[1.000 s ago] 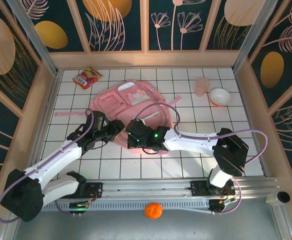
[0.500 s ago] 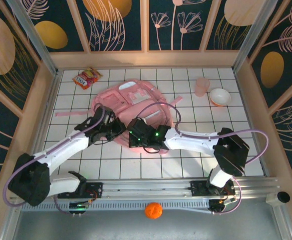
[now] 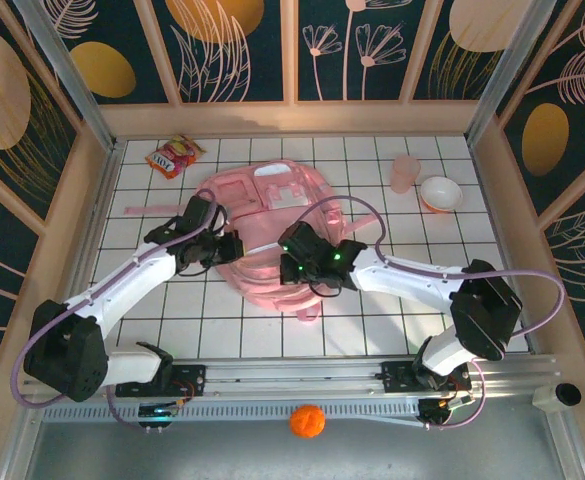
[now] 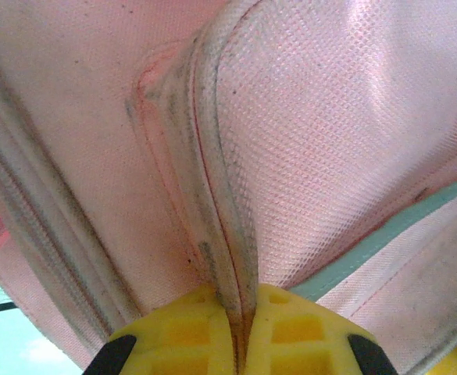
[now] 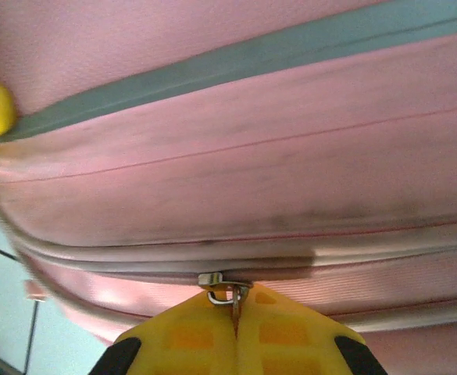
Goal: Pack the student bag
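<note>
Your left tool (image 4: 242, 332), arm reaching forward-right, pinches a piped seam (image 4: 222, 195) of the student bag (image 3: 244, 192); your right tool (image 5: 236, 326), arm angled left, grips its zip pull (image 5: 223, 281).

Centre: student bag (image 3: 272, 195); behind-left: snack packet (image 3: 174, 156); behind-right: cup (image 3: 404, 173) beside bowl (image 3: 440, 193)

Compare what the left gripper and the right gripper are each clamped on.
The left gripper pinches a raised fabric seam of the student bag; the right gripper pinches the bag's metal zip pull. In the top view, the left gripper sits at the bag's left side and the right gripper nearer its middle. Both are shut on the bag.
</note>
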Action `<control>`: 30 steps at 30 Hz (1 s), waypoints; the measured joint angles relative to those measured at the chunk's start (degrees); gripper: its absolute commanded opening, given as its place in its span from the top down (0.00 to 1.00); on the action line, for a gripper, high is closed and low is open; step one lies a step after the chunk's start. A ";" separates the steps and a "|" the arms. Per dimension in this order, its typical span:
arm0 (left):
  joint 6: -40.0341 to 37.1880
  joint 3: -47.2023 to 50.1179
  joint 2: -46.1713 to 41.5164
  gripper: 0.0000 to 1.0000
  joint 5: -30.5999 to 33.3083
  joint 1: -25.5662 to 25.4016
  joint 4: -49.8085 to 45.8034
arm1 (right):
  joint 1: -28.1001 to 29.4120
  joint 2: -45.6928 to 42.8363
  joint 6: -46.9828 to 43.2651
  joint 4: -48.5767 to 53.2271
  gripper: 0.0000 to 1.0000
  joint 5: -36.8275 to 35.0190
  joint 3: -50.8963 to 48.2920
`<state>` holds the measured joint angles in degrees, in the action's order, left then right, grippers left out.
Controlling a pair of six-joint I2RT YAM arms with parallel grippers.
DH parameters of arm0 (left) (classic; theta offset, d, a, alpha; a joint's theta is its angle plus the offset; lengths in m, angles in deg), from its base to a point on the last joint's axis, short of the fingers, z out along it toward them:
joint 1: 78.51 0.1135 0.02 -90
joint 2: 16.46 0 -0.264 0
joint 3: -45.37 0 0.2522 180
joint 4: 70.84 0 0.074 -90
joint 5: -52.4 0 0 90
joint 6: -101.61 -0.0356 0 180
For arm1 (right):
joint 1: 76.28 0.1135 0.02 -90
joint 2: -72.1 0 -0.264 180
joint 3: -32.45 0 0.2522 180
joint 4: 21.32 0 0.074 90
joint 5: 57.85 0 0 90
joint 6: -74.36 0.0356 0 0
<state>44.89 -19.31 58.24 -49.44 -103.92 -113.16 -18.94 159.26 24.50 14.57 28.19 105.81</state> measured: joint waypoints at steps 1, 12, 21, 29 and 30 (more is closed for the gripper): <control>-1.16 -0.26 0.00 1.00 0.55 0.50 -0.70 | -0.46 -0.13 -0.50 0.55 1.00 0.00 -0.07; -11.08 -8.11 4.59 1.00 8.13 5.14 -7.98 | 4.24 1.90 -0.17 -3.61 1.00 0.61 0.70; -8.28 -13.49 5.79 0.60 9.46 7.52 -5.09 | 7.21 7.08 3.69 -7.10 1.00 0.42 3.69; 10.34 2.95 -12.44 0.54 3.41 7.67 3.08 | 7.04 7.08 3.87 -7.37 1.00 0.42 3.69; 12.87 4.92 -13.97 0.54 3.13 7.67 3.17 | 7.02 7.08 3.87 -7.37 1.00 0.42 3.69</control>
<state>57.76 -14.39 44.27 -46.31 -96.24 -109.99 -11.93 166.34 28.37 7.20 28.60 109.50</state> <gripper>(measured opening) 0.462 0.045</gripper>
